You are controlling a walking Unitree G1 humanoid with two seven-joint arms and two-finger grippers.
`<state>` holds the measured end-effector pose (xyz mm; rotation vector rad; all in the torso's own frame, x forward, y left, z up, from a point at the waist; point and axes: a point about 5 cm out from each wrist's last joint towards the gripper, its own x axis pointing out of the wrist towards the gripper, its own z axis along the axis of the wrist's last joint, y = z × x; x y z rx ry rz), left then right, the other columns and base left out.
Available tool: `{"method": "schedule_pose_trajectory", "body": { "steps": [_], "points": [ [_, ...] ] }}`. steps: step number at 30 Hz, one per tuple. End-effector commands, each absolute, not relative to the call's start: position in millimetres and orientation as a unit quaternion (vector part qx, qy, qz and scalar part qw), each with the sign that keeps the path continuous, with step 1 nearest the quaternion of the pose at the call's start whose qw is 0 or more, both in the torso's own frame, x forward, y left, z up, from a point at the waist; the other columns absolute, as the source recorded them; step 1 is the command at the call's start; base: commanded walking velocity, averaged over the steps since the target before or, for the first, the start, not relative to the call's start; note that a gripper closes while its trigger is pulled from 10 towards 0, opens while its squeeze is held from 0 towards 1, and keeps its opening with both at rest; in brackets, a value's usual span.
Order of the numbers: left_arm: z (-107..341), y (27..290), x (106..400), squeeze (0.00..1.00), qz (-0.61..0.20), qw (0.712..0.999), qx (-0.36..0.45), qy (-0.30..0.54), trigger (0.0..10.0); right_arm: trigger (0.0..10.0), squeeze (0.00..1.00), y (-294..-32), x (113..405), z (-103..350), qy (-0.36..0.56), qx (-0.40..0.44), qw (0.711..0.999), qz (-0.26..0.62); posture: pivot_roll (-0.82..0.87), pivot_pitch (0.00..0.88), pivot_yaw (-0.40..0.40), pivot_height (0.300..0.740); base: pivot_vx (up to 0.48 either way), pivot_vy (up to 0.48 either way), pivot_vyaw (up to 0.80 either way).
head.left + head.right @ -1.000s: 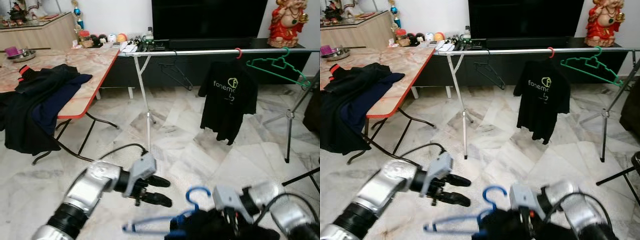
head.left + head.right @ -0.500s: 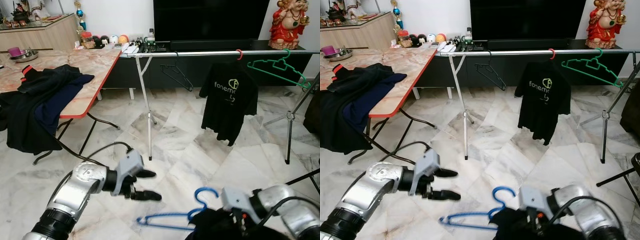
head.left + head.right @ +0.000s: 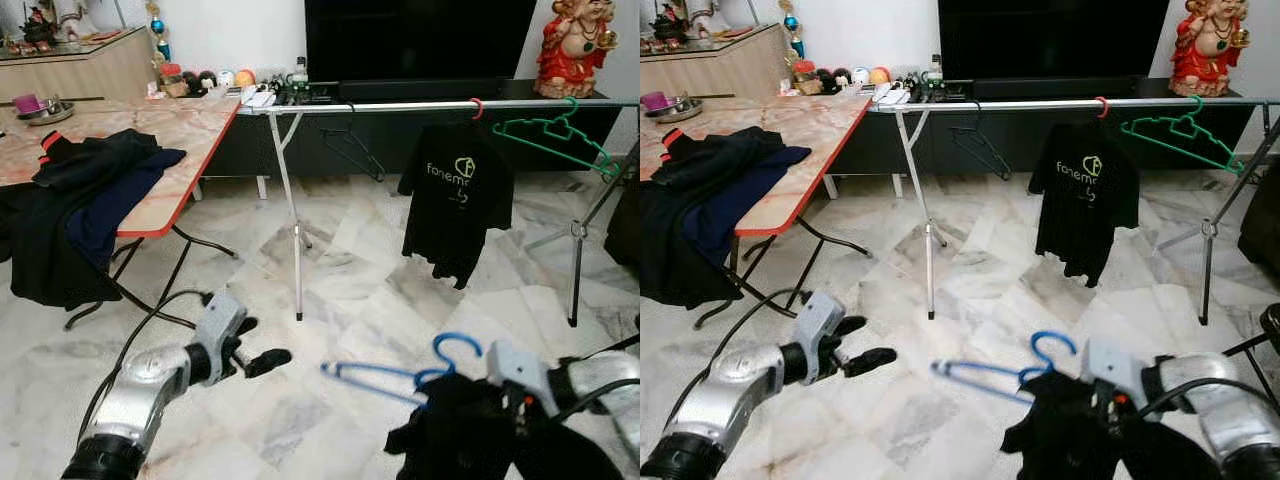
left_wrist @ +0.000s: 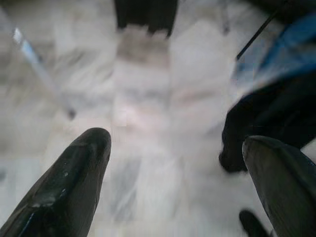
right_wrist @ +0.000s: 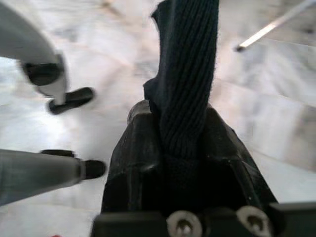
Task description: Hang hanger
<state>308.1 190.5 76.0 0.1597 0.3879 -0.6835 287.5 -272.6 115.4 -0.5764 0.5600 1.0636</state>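
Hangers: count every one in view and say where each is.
4. A black hanger and a green hanger hang bare on the rail; a red hanger carries the black shirt there; a blue hanger is with the garment in the right pincer. Others may be hidden.

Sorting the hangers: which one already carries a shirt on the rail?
The red hanger, holding the black printed shirt on the rail. The black hanger and green hanger there hang bare.
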Motion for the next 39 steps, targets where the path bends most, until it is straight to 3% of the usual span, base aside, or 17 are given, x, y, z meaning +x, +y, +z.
{"method": "schedule_pose_trajectory", "body": {
  "steps": [1,7,16,22,25,29,35,39],
  "points": [
    [62.7,189.5,302.8,0.0,-0.326,0.917,0.082,0.214,10.0,0.0,0.0,-271.6,294.4,135.2,0.216,-0.252,0.806,0.491,0.03,0.028,0.031,0.74,0.0,0.0,0.0],
    [46.5,175.7,297.0,0.0,-0.339,0.909,0.08,0.229,10.0,0.0,0.0,-255.3,297.3,154.1,0.167,-0.245,0.802,0.519,0.02,0.021,0.035,0.74,0.0,0.0,0.0],
    [41.6,133.6,303.9,0.0,-0.371,0.907,0.053,0.193,10.0,0.0,0.0,-234.2,308.4,191.2,0.104,-0.25,0.782,0.562,-0.01,0.0,0.026,0.74,0.0,0.0,0.0],
    [39.2,126.6,305.9,0.0,-0.383,0.903,0.058,0.187,10.0,0.0,0.0,-222.1,310.3,205.3,0.076,-0.245,0.769,0.586,-0.01,0.0,0.021,0.74,0.0,0.0,0.0],
    [37.6,123.1,306.4,0.0,-0.394,0.897,0.061,0.189,10.0,0.0,0.0,-212.4,309.2,207.8,0.073,-0.252,0.749,0.608,-0.01,0.0,0.018,0.74,0.0,0.0,0.0],
    [36.2,120.5,305.5,0.0,-0.403,0.892,0.057,0.196,10.0,0.0,0.0,-208.3,310.6,207.5,0.069,-0.252,0.747,0.611,-0.02,0.0,0.016,0.74,0.0,0.0,0.0],
    [28.7,113.6,299.5,0.0,-0.452,0.86,0.093,0.219,10.0,0.0,0.0,-191.4,310.7,203.6,0.06,-0.25,0.735,0.628,-0.01,0.0,0.013,0.74,0.0,0.0,0.0],
    [28.5,112.3,299.1,0.0,-0.461,0.853,0.097,0.223,10.0,0.0,0.0,-185.1,311.6,203.4,0.054,-0.249,0.731,0.633,-0.01,0.0,0.01,0.74,0.0,0.0,0.0]
  ]
}}
